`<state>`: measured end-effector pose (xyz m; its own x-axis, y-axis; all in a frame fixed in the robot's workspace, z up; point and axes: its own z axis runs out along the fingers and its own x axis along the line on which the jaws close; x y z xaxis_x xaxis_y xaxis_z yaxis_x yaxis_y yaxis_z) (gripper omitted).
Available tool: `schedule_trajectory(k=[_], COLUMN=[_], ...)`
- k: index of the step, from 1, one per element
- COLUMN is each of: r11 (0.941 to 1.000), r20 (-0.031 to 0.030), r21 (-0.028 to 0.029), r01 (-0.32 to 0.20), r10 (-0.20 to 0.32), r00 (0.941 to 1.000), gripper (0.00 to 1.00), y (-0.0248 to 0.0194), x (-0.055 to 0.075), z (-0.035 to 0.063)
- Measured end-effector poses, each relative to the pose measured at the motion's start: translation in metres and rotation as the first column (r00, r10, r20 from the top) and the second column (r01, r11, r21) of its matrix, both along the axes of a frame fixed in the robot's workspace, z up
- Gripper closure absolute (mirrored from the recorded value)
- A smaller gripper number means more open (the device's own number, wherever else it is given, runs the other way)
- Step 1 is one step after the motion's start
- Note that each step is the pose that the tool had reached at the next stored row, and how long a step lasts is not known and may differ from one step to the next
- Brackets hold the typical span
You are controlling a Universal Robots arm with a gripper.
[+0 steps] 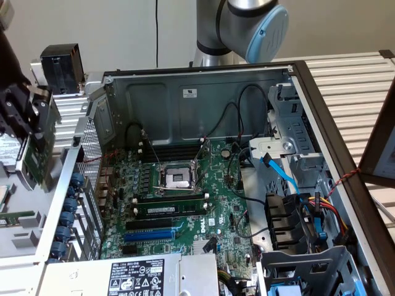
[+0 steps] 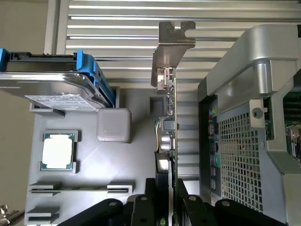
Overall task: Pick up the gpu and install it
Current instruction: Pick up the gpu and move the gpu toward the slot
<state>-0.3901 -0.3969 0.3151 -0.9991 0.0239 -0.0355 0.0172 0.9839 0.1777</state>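
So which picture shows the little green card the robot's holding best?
The wrist view: the gpu shows close up, edge-on, its metal bracket plain, held in the gripper. The exterior view has it at its left edge, partly hidden by the gripper.

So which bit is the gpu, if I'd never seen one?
Find the big open computer case; the black gripper sits just outside its wall on the exterior view's left. The gpu is the small green card clamped on edge between its fingers. Unlike the large motherboard lying flat inside the case, it is small, lifted, and ends in a notched metal bracket.
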Motion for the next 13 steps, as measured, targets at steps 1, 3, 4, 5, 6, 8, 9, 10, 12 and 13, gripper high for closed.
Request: schedule_trajectory(k=[1,3,4,5,6,8,9,10,12,13], r11=[1.0,1.0,1.0,1.0,1.0,1.0,1.0,1.0,1.0,1.0], r20=[0.0,0.0,0.0001,0.0,-0.0001,-0.0004,-0.0003,-0.0006,-0.0013,-0.0019], r21=[0.0,0.0,0.0,0.0001,0.0002,0.0012,0.0016,0.0017,0.0018,0.0017], r01=[-0.001,-0.002,-0.002,-0.003,-0.003,-0.003,-0.003,-0.003,-0.003,-0.003], r10=[0.001,0.002,0.002,0.003,0.003,0.003,0.003,0.003,0.003,0.003], r00=[1.0,1.0,1.0,1.0,1.0,1.0,1.0,1.0,1.0,1.0], gripper=[0.73,0.73,0.73,0.73,0.73,0.73,0.73,0.73,0.73,0.73], y=[0.0,0.0,-0.0001,-0.0002,-0.001,-0.0035,-0.0049,-0.0065,-0.0097,-0.0113], x=[0.0,0.0,0.0,0.001,0.003,0.009,0.012,0.016,0.023,0.027], z=[0.0044,0.0137,0.018,0.0226,0.0273,0.0363,0.0409,0.0454,0.0543,0.0589])
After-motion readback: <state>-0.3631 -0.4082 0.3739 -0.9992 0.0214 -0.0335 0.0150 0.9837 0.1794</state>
